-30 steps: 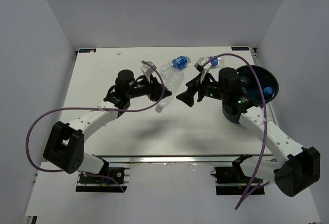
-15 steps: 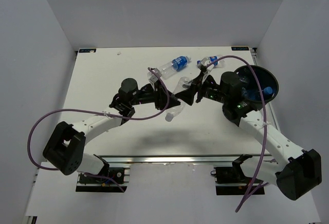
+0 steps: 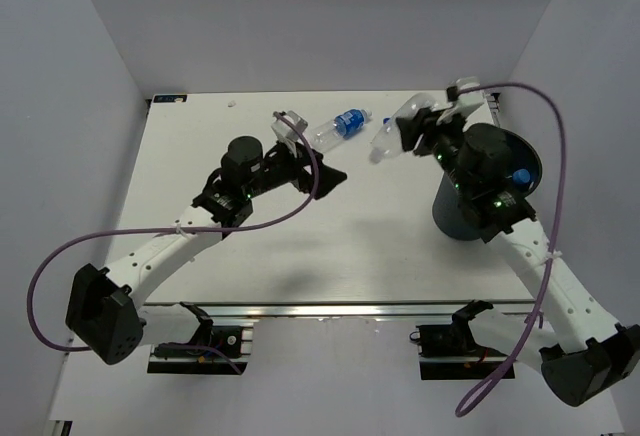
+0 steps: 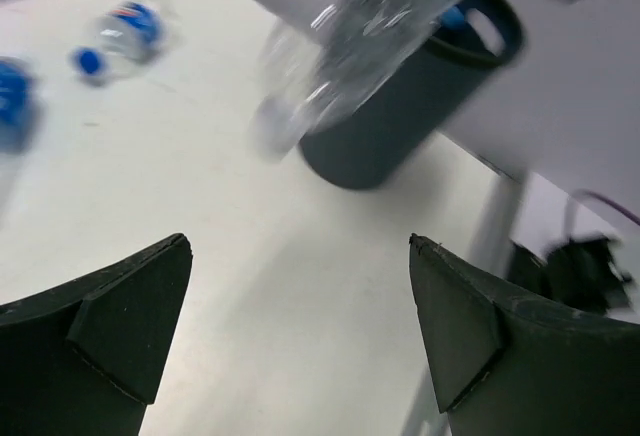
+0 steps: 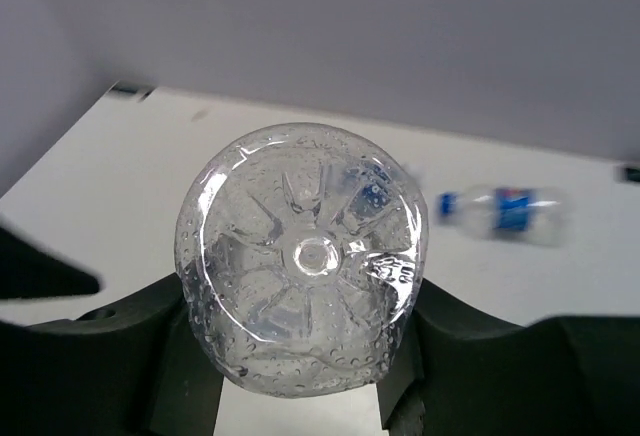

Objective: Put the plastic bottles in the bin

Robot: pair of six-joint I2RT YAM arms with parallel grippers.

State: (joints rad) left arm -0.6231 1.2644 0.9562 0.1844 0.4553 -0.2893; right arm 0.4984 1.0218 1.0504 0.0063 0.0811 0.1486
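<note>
One bottle point(image 5: 305, 256) clamped in the right tool point(image 3: 416, 128) near the bin point(image 3: 455, 218); left tool point(image 3: 330, 178) wide apart, empty.

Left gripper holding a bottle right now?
No, the left gripper stands wide open and empty; the bottle is in the right gripper.

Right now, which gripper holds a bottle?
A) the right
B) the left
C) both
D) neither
A: the right gripper is shut on a clear bottle, seen base-on in its wrist view, while the left gripper stands open with nothing between its fingers.
</note>
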